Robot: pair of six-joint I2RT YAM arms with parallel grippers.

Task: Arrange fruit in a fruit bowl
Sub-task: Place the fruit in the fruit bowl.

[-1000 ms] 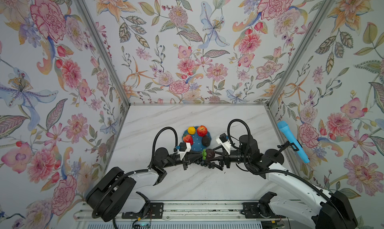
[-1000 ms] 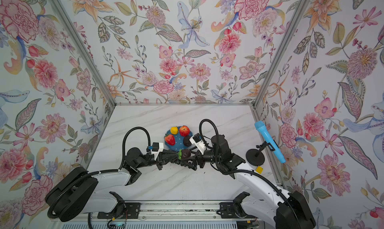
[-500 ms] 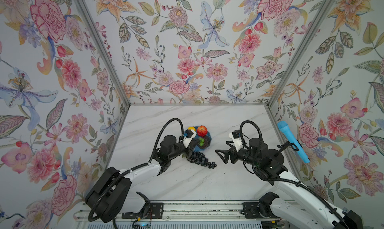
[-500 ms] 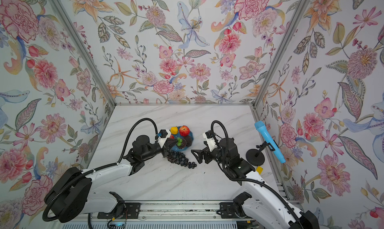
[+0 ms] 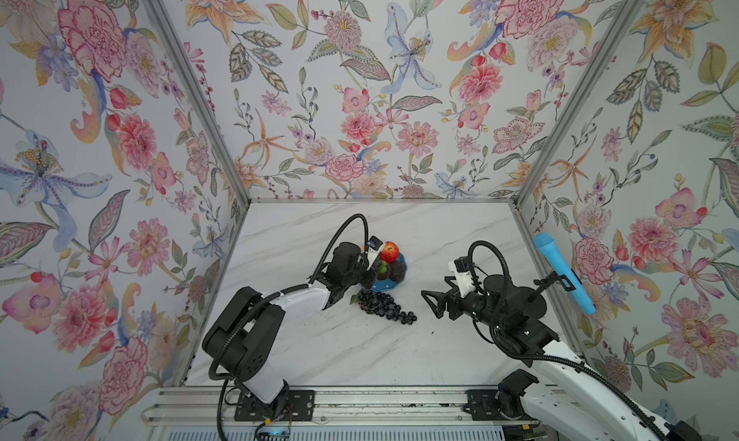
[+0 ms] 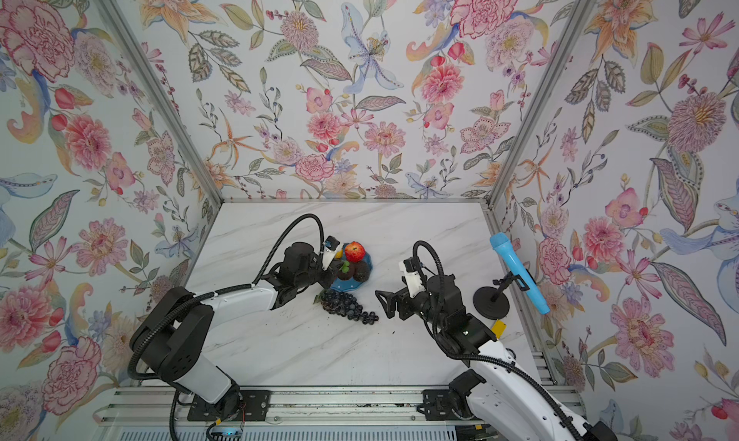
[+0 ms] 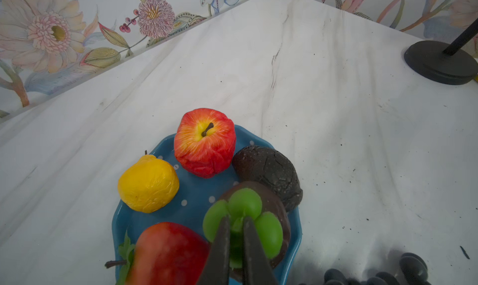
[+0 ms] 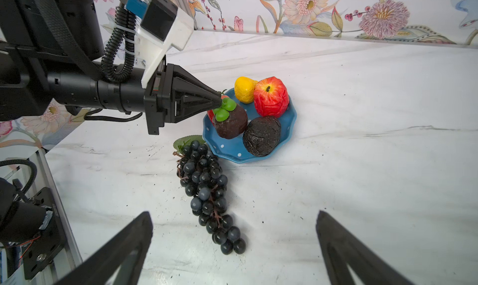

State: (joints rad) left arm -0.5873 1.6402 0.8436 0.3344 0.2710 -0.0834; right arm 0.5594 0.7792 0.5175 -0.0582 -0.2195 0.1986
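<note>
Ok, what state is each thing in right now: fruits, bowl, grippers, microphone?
bowl: upright on the table, holding five fruits
apple: in the bowl, stem up
yellow fruit: in the bowl
avocado: in the bowl
strawberry: in the bowl
brown fruit: in the bowl, held by its green top
grapes: on the table beside the bowl, loose
left gripper: shut on the brown fruit
right gripper: open, empty
microphone: tilted on its stand

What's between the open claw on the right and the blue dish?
The dark grape bunch lies between the right gripper and the fruit bowl, clearest in the right wrist view.
</note>
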